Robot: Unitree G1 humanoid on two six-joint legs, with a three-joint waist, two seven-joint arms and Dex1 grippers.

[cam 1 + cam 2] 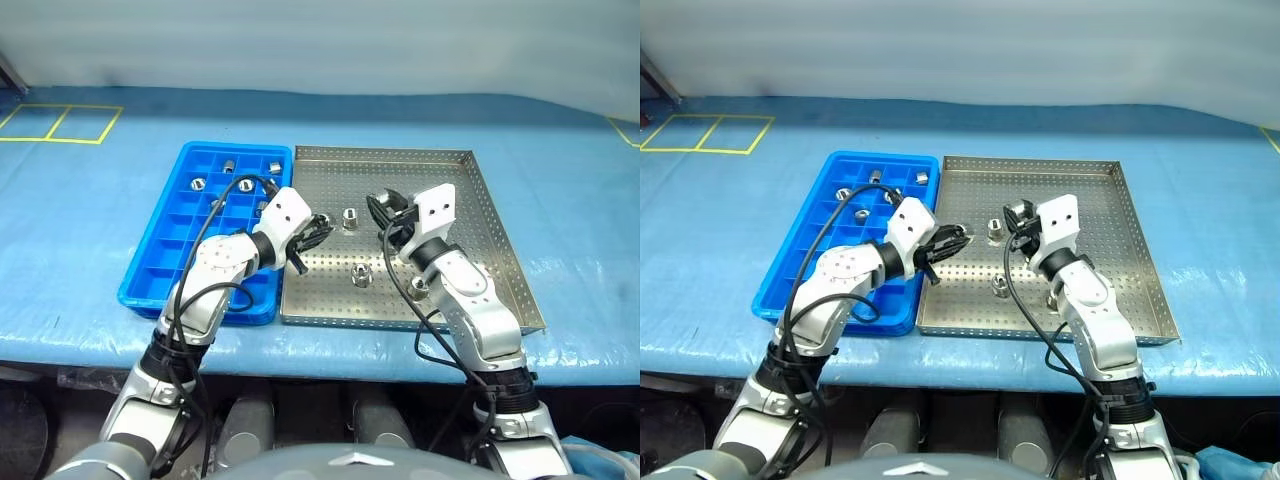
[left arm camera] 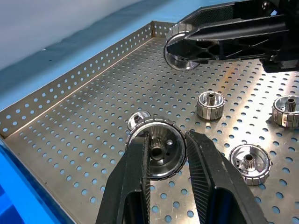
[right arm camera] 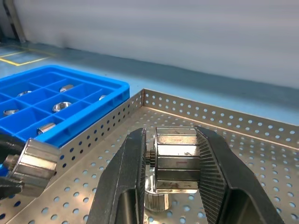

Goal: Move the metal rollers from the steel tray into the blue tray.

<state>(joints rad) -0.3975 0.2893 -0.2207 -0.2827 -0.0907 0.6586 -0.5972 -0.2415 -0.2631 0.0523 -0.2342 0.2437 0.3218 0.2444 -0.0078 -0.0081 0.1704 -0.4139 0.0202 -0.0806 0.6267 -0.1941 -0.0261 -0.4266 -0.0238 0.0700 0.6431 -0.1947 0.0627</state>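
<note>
The steel tray (image 1: pixel 455 190) lies right of the blue tray (image 1: pixel 160 262). Three loose metal rollers (image 1: pixel 351 217) (image 1: pixel 361 275) (image 1: pixel 421 285) stand on its perforated floor. My left gripper (image 2: pixel 166 140) hovers over the steel tray's left part, shut on a roller (image 2: pixel 159 151) held above the floor. My right gripper (image 3: pixel 172 135) is raised over the tray's middle, shut on another roller (image 3: pixel 177 161). The two grippers (image 1: pixel 315 232) (image 1: pixel 385 210) face each other a short way apart. Several rollers (image 1: pixel 198 184) lie in the blue tray's far compartments.
Both trays rest on a blue-covered table (image 1: pixel 560 170). Yellow tape squares (image 1: pixel 60 122) mark its far left. The steel tray's low perforated rim (image 3: pixel 219 116) stands between the grippers and the table. The blue tray's near compartments (image 1: pixel 170 280) hold nothing.
</note>
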